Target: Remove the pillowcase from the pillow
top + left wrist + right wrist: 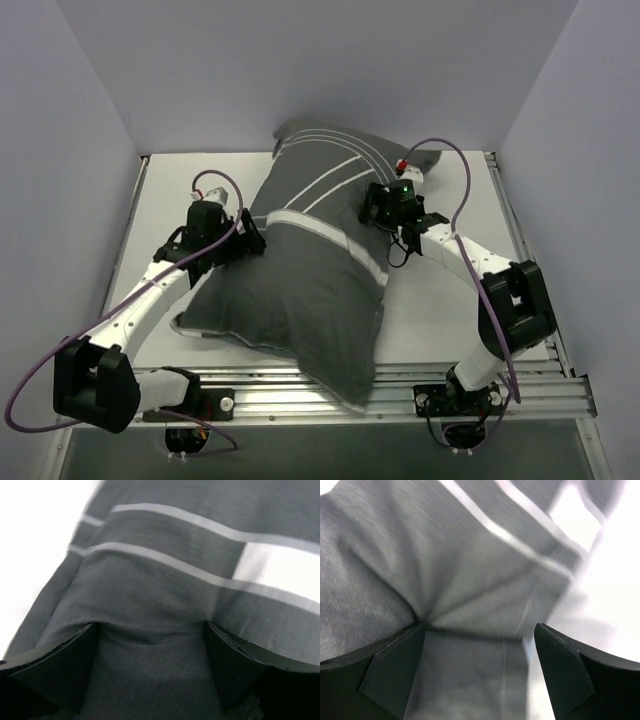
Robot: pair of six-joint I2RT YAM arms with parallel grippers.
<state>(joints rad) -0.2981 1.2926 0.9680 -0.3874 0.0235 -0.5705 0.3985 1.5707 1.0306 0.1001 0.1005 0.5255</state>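
Left gripper (150, 625), right gripper (480, 625): both agape

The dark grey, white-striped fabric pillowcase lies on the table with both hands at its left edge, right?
No. The top external view shows the left hand at the left edge of the pillowcase and the right hand at its right edge.

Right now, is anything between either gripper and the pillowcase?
Nothing visible. The left gripper is at the left edge of the pillowcase and the right gripper is at its right edge. Each wrist view shows grey fabric filling the gap between the open fingers.
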